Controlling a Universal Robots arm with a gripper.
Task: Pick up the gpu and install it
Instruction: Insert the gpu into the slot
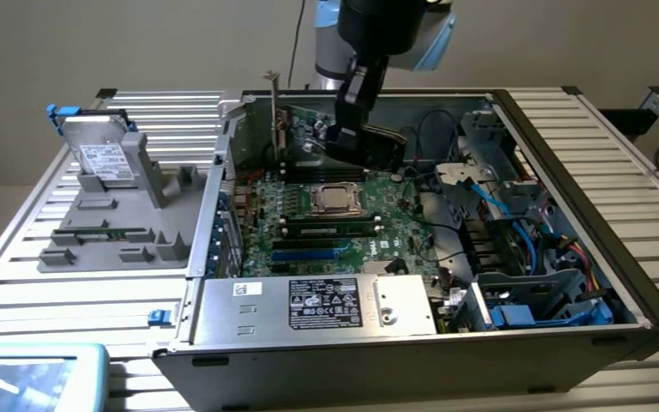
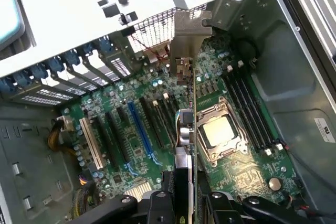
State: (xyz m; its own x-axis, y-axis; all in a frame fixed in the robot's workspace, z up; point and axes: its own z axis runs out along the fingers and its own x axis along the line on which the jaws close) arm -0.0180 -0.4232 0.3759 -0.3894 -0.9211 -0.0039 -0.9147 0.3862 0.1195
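The gripper [image 2: 189, 205] is partly closed, pinching the gpu [image 2: 185, 129] by its upper edge. The card hangs on edge above the motherboard [image 2: 121, 124], its bracket [image 2: 185, 35] toward the rear slots [image 2: 79, 72], probably to line it up with a socket. Whether it touches one is unclear.

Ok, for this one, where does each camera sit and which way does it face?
Exterior view: off the arm, raised, looking down into the open case; the arm shows, its gripper holding the gpu.
Wrist view: on the wrist, facing down along the fingers onto the motherboard.
Both show: gpu, motherboard, CPU socket.
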